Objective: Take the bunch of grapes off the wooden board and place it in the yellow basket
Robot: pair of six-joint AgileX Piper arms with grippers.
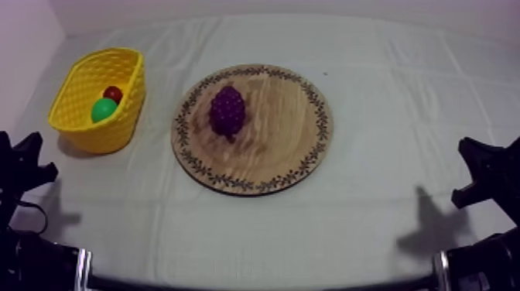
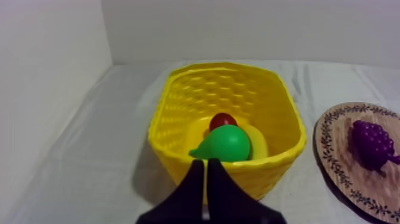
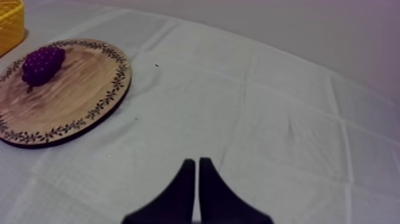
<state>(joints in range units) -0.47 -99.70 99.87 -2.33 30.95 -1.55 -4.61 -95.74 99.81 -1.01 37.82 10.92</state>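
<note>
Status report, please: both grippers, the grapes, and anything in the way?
Left gripper, right gripper: jaws shut, empty. Purple bunch of grapes lies on round wooden board. Yellow basket holds green pear and small red fruit; nothing between board and basket.

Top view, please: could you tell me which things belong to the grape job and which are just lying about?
Job: grapes, board, basket.
Lying about, in the basket: pear, small red fruit, banana.

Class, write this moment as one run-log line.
stage: grasp not yet begun | bunch of grapes: on wooden board | yellow basket: holds pear, small red fruit | left gripper: shut | right gripper: shut
</note>
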